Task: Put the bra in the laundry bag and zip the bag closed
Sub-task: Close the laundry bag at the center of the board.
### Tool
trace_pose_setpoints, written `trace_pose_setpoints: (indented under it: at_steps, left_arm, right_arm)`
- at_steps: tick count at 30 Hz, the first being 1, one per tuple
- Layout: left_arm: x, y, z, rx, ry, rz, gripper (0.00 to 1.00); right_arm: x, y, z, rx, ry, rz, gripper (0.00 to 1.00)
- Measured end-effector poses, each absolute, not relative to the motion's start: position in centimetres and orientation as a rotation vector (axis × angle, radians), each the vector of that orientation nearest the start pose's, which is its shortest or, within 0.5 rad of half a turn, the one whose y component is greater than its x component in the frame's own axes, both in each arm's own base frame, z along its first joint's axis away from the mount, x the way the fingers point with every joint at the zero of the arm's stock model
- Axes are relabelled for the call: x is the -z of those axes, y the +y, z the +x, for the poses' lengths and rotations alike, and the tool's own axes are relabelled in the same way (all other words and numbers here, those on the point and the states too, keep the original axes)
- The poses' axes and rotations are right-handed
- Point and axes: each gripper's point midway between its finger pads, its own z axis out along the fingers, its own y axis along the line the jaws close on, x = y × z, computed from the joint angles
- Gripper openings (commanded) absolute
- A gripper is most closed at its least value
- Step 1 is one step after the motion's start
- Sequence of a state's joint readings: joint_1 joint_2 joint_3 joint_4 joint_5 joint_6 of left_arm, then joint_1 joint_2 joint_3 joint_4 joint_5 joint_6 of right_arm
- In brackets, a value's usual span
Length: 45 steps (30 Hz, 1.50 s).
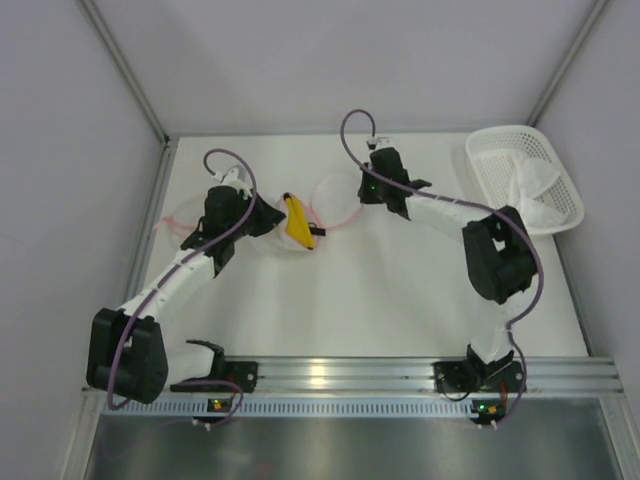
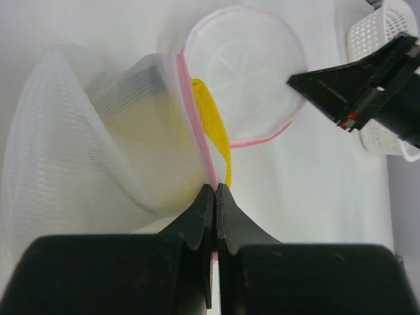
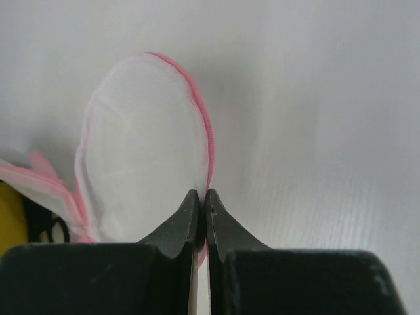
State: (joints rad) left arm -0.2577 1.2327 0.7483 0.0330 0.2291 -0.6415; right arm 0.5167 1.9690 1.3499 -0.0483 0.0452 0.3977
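The white mesh laundry bag (image 1: 272,232) with a pink zip edge lies open like a clamshell at mid-table. Its round lid (image 1: 335,200) is flipped out to the right. The yellow bra (image 1: 297,220) sits in the bag's mouth, partly behind the mesh wall (image 2: 131,144). My left gripper (image 2: 215,187) is shut on the bag's pink rim, right beside the bra (image 2: 213,121). My right gripper (image 3: 200,192) is shut on the pink edge of the lid (image 3: 144,144). The left wrist view shows that gripper's fingers (image 2: 341,85) at the lid's (image 2: 243,72) right edge.
A white plastic basket (image 1: 525,180) with white cloth in it stands at the back right, also seen in the left wrist view as the basket (image 2: 384,33). Grey walls enclose the table on three sides, and a metal rail (image 1: 340,375) runs along the near edge.
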Motion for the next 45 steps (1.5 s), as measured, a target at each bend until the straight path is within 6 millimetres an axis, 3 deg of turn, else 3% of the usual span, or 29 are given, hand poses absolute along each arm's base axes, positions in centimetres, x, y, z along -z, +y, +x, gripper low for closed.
trace_pose_setpoints:
  at_steps: [1, 4, 7, 10, 13, 16, 18, 22, 24, 26, 34, 38, 45]
  left_arm:
    - [-17.0, -16.0, 34.9, 0.801, 2.086, -0.257, 0.00]
    - [-18.8, -16.9, 35.1, 0.878, 2.063, -0.258, 0.00]
    - [-21.3, -17.9, 35.5, 0.962, 2.017, -0.254, 0.00]
    - [-22.1, -18.3, 35.6, 0.988, 1.995, -0.252, 0.00]
    - [-21.7, -18.7, 35.6, 0.995, 2.007, -0.252, 0.00]
    - [-20.4, -19.5, 35.7, 0.971, 2.039, -0.240, 0.00]
    - [-19.1, -21.0, 35.2, 0.958, 2.075, -0.204, 0.00]
    - [-16.2, -24.4, 33.7, 0.952, 2.166, -0.110, 0.00]
    - [-15.2, -25.1, 33.3, 0.946, 2.195, -0.096, 0.00]
    - [-14.8, -25.1, 33.4, 0.928, 2.200, -0.100, 0.00]
    - [-13.6, -25.9, 33.2, 0.922, 2.225, -0.085, 0.00]
    - [-13.0, -26.9, 32.7, 0.943, 2.255, -0.065, 0.00]
    - [-15.5, -29.4, 33.6, 1.024, 2.217, -0.075, 0.00]
  right_arm:
    - [-9.5, 26.3, 45.6, -0.417, 2.248, -0.116, 0.00]
    - [-17.1, 24.3, 45.4, -0.359, 2.105, -0.125, 0.00]
    - [-27.0, 22.1, 44.0, -0.344, 1.902, -0.118, 0.00]
    - [-35.9, 19.9, 41.6, -0.345, 1.707, -0.107, 0.00]
    - [-40.6, 18.7, 39.1, -0.341, 1.590, -0.116, 0.00]
    - [-40.6, 18.4, 38.0, -0.289, 1.551, -0.155, 0.00]
    - [-37.6, 18.5, 37.4, -0.210, 1.569, -0.216, 0.00]
    - [-29.4, 19.7, 36.0, -0.046, 1.713, -0.363, 0.00]
    - [-27.0, 19.7, 35.4, -0.009, 1.760, -0.406, 0.00]
    - [-26.2, 19.1, 35.0, 0.012, 1.773, -0.408, 0.00]
    - [-27.2, 19.0, 33.6, -0.007, 1.723, -0.428, 0.00]
    - [-28.1, 19.2, 33.2, 0.075, 1.678, -0.466, 0.00]
    - [-31.4, 17.8, 33.7, 0.216, 1.558, -0.499, 0.00]
